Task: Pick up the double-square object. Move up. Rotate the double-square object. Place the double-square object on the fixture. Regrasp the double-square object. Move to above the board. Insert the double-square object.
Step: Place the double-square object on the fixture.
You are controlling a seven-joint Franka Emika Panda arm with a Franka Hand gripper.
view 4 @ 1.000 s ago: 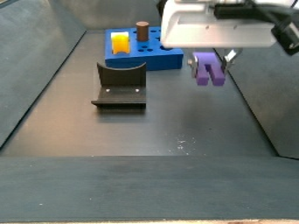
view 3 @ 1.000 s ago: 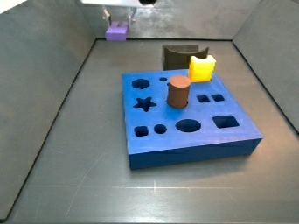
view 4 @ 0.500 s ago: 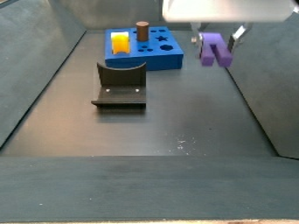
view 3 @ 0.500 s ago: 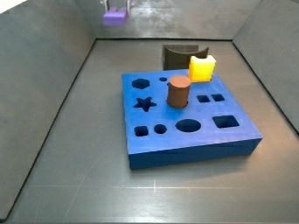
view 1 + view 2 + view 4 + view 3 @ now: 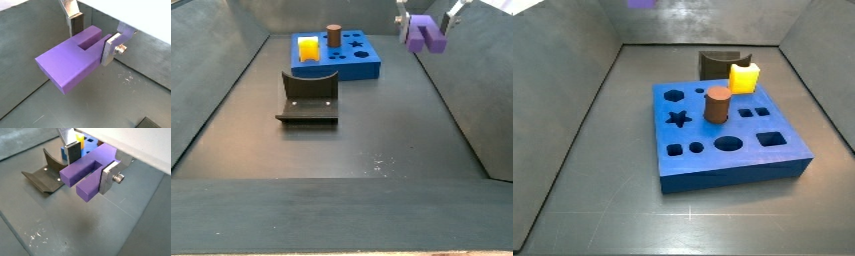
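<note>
Now aloft: gripper (image 5: 92,39) jaws clamped on the purple block (image 5: 70,64), high above the floor. Block's long axis runs crosswise, jutting out one side of the jaws. Fixture (image 5: 309,96) lies below, well apart; rotation probably comes next, though side views crop it.

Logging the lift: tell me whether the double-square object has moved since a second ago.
Yes. The double-square object, held in the gripper, has risen, now higher above the board in both side views.
</note>
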